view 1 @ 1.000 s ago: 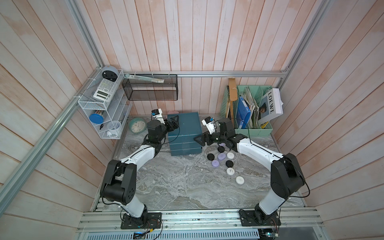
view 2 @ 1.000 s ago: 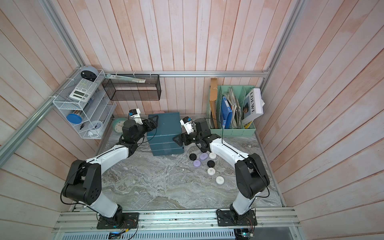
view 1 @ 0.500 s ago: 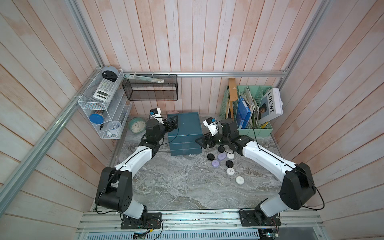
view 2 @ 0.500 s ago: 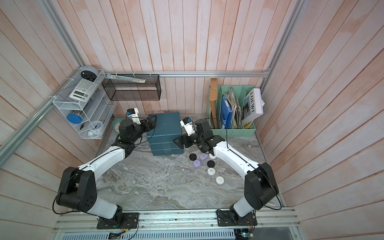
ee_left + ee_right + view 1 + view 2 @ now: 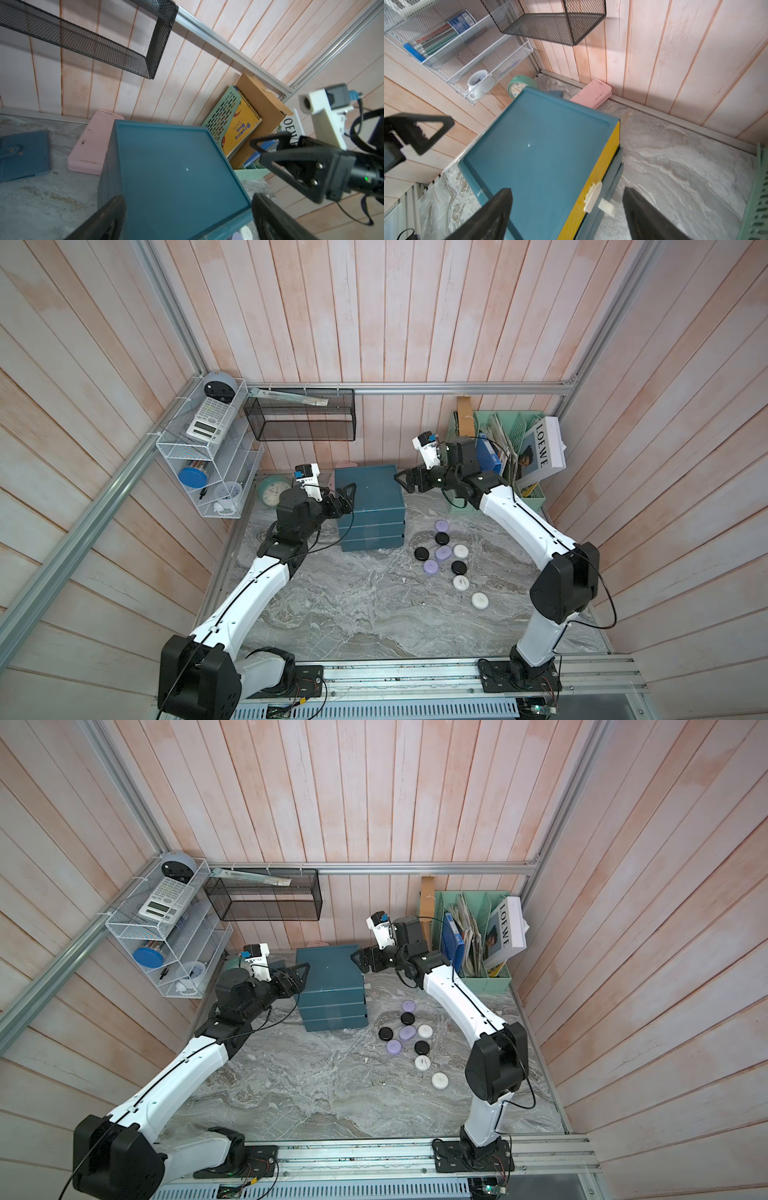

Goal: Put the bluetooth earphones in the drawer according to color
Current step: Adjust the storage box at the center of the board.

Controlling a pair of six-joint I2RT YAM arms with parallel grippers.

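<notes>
The drawer (image 5: 370, 506) (image 5: 330, 986) is a dark teal cabinet at the back of the marble table. Its yellow top drawer front (image 5: 593, 172) with a white handle (image 5: 592, 196) looks shut. Several bluetooth earphones lie loose to its right in both top views: lilac (image 5: 441, 525), black (image 5: 422, 553), white (image 5: 479, 600) (image 5: 440, 1080). My left gripper (image 5: 347, 497) (image 5: 188, 202) hangs open at the cabinet's upper left edge. At the upper right corner my right gripper (image 5: 405, 481) (image 5: 566, 191) is open and empty too.
A pink oblong case (image 5: 91, 143) lies behind the cabinet, with a blue wallet and a mint clock (image 5: 272, 489) at its left. A mint file rack (image 5: 511, 464) with books fills the back right. Wire shelves (image 5: 208, 460) and a black mesh basket (image 5: 299, 418) hang on the walls.
My right gripper has risen from low beside the cabinet's right face to its top right corner, and the right arm has straightened. The left gripper has risen too.
</notes>
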